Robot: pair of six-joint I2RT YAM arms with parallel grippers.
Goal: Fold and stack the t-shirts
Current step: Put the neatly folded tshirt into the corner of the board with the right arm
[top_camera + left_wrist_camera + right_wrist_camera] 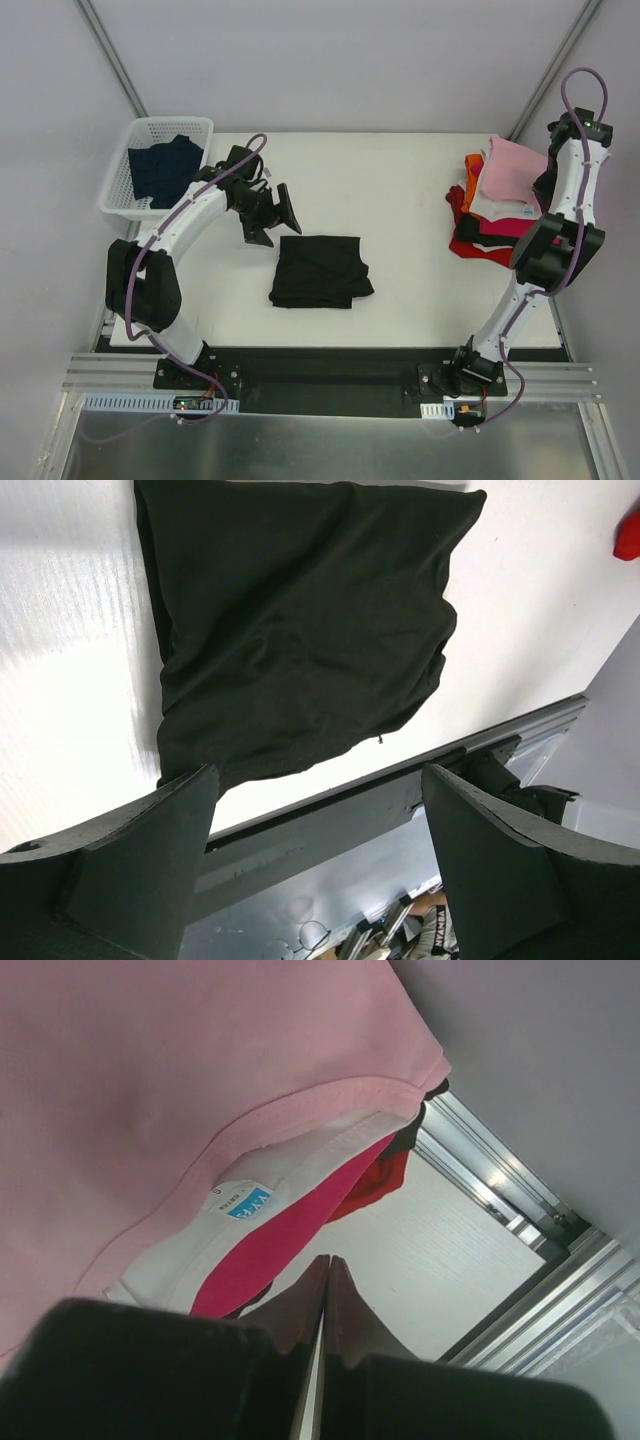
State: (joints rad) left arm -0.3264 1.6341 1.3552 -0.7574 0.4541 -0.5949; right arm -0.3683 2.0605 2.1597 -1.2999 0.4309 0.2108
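Left fingers (130, 850) spread wide, gripping nothing, clear of the cloth. Folded black t-shirt (300, 630) lies flat on the white worktop (70, 630) just beyond the fingertips. Its near corner sits closest to the finger at picture left, and it shows a few creases. Grey rail (330, 805) along the worktop edge crosses the gap between the fingers. Red cloth (628, 535) is cut off by the frame, well beyond the other finger.
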